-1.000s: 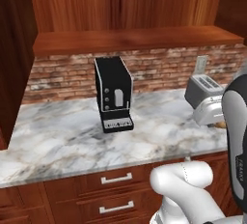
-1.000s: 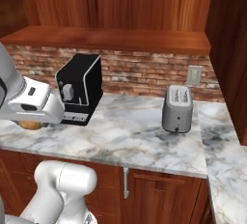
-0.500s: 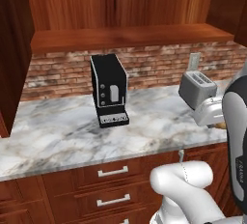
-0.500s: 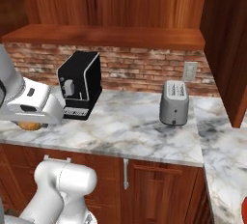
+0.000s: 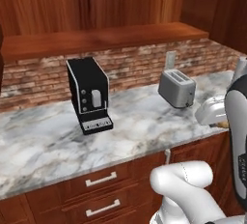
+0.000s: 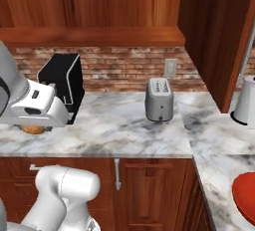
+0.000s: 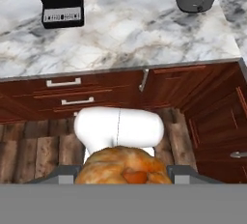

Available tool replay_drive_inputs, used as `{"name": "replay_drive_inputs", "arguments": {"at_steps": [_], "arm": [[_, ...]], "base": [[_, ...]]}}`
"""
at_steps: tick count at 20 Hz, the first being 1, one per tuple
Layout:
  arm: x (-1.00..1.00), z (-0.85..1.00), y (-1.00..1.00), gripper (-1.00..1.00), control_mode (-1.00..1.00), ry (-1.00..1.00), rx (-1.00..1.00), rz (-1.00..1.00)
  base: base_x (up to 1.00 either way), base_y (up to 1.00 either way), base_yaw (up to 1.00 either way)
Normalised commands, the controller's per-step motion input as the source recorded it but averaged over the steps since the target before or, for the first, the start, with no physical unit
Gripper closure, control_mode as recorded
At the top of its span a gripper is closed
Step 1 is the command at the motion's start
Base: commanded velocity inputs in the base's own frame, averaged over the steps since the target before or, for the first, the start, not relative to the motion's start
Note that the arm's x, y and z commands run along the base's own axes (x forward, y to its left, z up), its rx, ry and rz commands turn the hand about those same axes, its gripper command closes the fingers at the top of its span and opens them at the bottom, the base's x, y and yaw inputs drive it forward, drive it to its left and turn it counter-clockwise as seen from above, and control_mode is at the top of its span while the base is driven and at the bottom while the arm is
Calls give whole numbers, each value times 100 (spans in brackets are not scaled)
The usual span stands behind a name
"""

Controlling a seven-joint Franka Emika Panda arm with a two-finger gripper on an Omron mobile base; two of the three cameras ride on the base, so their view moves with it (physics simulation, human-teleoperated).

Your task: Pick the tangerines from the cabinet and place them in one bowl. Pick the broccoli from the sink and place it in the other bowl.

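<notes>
Carrying a roast chicken (image 7: 124, 167) clamped in the gripper (image 7: 124, 175) above the marble counter (image 6: 124, 125), arm should stay level and grip firm until over the red bowl (image 6: 245, 197) at far right.

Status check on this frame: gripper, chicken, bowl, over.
Gripper shut on a roast chicken, carried above the floor before the counter. Red bowl on the side counter, far right. Nothing between.

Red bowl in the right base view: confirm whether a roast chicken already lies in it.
No. The red bowl shows only bare red surface at the counter's corner.
</notes>
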Motion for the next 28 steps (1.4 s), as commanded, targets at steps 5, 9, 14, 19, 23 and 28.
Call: {"name": "replay_drive_inputs", "arguments": {"at_steps": [5, 9, 14, 19, 23, 28], "arm": [[0, 0, 0, 100, 100, 0, 0, 0], [0, 0, 0, 100, 100, 0, 0, 0], [0, 0, 0, 100, 100, 0, 0, 0], [0, 0, 0, 100, 100, 0, 0, 0], [0, 0, 0, 100, 100, 0, 0, 0], [0, 0, 0, 100, 100, 0, 0, 0]], "base": [[-8, 0, -46], [-8, 0, -47], [-10, 0, -46], [-11, 0, -45], [-6, 0, -45], [-5, 0, -42]]}}
